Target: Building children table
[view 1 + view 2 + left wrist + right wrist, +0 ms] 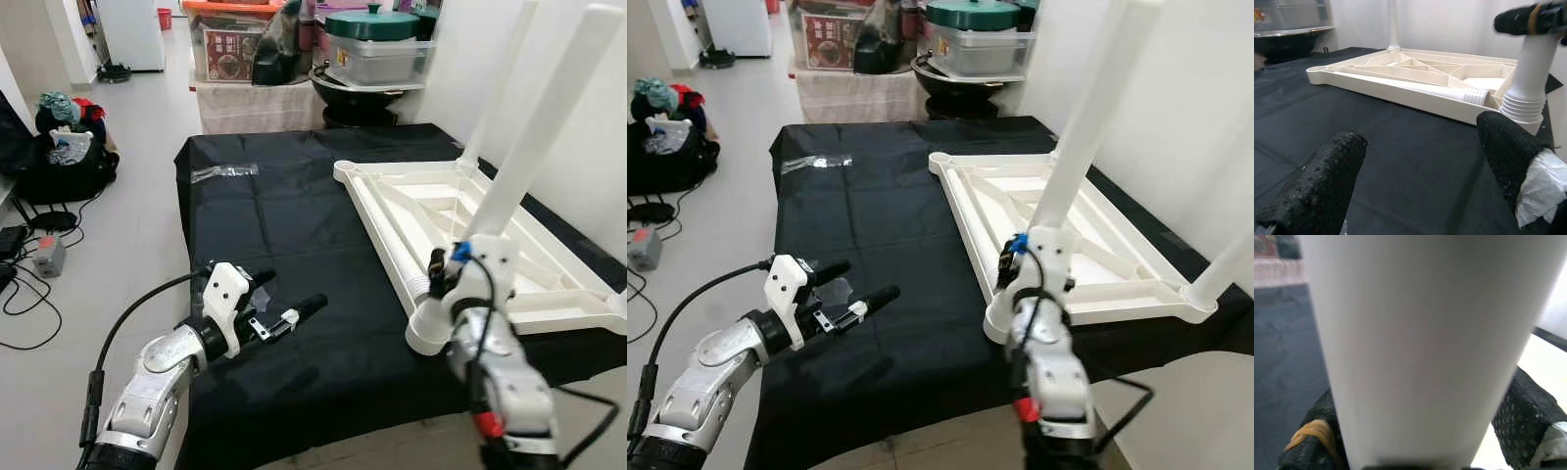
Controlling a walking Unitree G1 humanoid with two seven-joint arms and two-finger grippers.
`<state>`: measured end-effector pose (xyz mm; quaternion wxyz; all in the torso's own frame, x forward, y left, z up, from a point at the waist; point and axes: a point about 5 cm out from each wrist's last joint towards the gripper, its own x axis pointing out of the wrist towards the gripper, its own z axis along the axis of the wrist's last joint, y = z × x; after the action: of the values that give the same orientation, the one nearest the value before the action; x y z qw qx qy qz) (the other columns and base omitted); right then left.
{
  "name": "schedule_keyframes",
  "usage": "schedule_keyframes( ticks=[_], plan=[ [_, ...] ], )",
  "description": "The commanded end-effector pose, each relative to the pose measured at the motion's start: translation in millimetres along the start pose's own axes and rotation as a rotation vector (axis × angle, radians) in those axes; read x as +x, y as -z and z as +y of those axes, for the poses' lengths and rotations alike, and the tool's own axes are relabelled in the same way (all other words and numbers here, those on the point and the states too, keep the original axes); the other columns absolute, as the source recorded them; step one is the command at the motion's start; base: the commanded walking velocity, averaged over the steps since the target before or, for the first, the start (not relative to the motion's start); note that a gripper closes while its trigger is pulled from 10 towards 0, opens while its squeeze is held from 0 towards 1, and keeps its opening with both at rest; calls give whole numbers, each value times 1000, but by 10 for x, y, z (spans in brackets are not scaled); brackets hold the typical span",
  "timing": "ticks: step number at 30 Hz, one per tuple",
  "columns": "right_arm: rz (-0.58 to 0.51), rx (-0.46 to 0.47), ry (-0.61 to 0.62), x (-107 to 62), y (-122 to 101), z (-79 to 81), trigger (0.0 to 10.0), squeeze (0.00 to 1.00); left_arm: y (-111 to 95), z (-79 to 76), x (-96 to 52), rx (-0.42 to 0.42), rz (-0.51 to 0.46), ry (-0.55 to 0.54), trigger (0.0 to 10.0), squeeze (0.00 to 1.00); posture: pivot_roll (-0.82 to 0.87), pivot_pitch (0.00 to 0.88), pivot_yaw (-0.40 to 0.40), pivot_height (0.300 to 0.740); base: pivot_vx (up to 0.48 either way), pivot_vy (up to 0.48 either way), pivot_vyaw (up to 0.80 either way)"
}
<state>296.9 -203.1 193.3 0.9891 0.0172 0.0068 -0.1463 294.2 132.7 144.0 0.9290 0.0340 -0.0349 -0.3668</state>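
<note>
Surface: a black cloth (284,255) is spread, slightly wrinkled, over a low platform.
Room: a pale tiled floor (127,196) is seen at the left, with a dark bag (64,162) and cables on it; lidded storage boxes (377,44) are stacked beyond the platform.
Tabletop: a cream plastic tabletop (451,230) lies upside down on the cloth, its ribbed underside exposed.
Leg: a smooth white tubular leg (534,147) stands in the near corner socket, ridged at its base.
Right gripper: the right gripper (1415,440) is clamped around that leg, textured black fingers on both sides.
Left gripper: the left gripper (289,294) is held above the cloth, fingers apart, nothing between them.
</note>
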Motion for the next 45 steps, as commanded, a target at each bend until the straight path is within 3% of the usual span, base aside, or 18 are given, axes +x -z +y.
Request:
schedule_keyframes(
  ticks=[1, 3, 6, 9, 13, 15, 26, 27, 33, 41, 43, 45],
  plan=[
    [-42, 22, 3, -1, -90, -81, 10000, 0, 12, 4, 8, 4, 8, 7, 10000, 0, 6, 0, -80, 740, 0, 0, 0],
    [-49, 24, -21, 2, -115, -94, 10000, 0, 13, 6, 6, 4, 8, 8, 10000, 0, 6, 0, -80, 740, 0, 0, 0],
    [-84, 14, -227, 29, -248, -161, 10000, 0, 15, 5, 0, 3, 10, 16, 10000, 0, 2, 0, -74, 740, 0, 0, 0],
    [-107, -28, -332, 53, -333, -211, 10000, 0, 15, 10, 4, 3, 11, 19, 10000, 0, 1, 0, -72, 740, 0, 0, 0],
    [-140, -68, -455, 52, -424, -202, 10000, 0, 15, 12, 8, 4, 12, 22, 10000, 0, 0, 0, -71, 740, 0, 0, 0],
    [-139, -104, -593, 57, -445, -158, 10000, 0, 12, 11, 12, 7, 13, 26, 10000, 0, 5, 0, -72, 740, 0, 0, 0],
    [-109, -140, -706, 203, -417, -163, 10000, 0, 8, 30, -7, 16, 18, 25, 10000, 0, 25, 0, -84, 740, 0, 0, 0],
    [-97, -125, -704, 273, -405, -186, 0, 0, 8, 30, -10, 19, 19, 25, 10000, 0, 41, 0, -95, 740, 0, 0, 0],
    [-85, -100, -615, 404, -345, -265, 0, 0, 10, 37, -33, 23, 22, 20, 10000, 0, 40, 0, -92, 740, 0, 0, 0],
    [-74, -79, -540, 426, -289, -337, 0, 0, 14, 35, -27, 23, 24, 24, 10000, 0, 36, 0, -86, 740, 0, 0, 0],
    [-74, 12, -411, 378, -158, -458, 0, 0, 17, 27, -11, 22, 25, 31, 10000, 0, 22, 0, -73, 740, 0, 0, 0],
    [-75, 30, -393, 351, -127, -470, 0, 0, 20, 25, -12, 22, 25, 32, 10000, 0, 22, 0, -73, 740, 0, 0, 0]
  ],
)
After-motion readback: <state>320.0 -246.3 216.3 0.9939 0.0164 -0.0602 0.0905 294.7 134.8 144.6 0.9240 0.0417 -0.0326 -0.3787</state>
